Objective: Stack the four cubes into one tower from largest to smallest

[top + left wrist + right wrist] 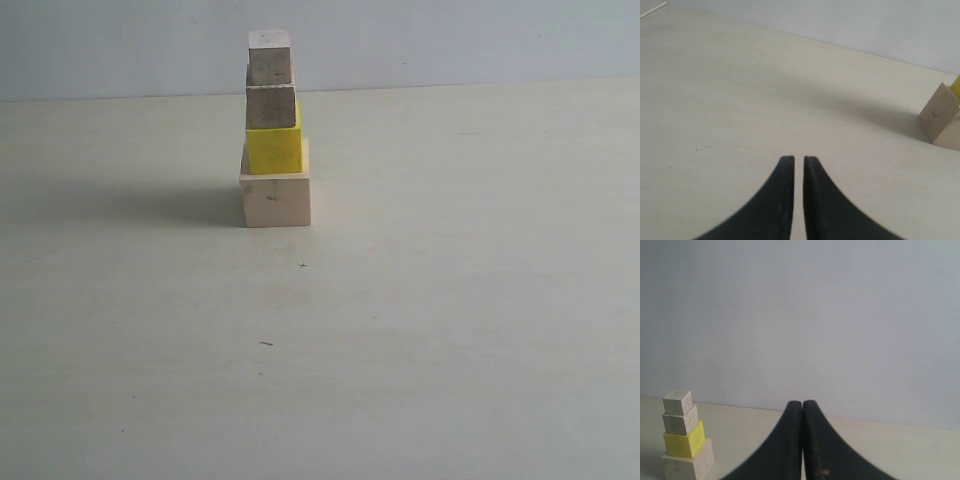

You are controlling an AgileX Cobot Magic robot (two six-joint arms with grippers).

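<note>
On the surface (pixel 450 300), left of centre: we see the tower (pixel 273 130) standing, four cubes in one column.
Order, bottom to top: large pale cube (pixel 276 200), yellow cube (pixel 273 150), smaller pale cube (pixel 271 107), smallest pale cube (pixel 269 57). The widest sits at the base, so each cube gets a full seat.
Left gripper (pixel 799 160): jaws all but together, nothing held, well apart from the base cube.
Right gripper (pixel 802 403): jaws pressed together, empty, well clear.
Our call: stacking looks finished.
</note>
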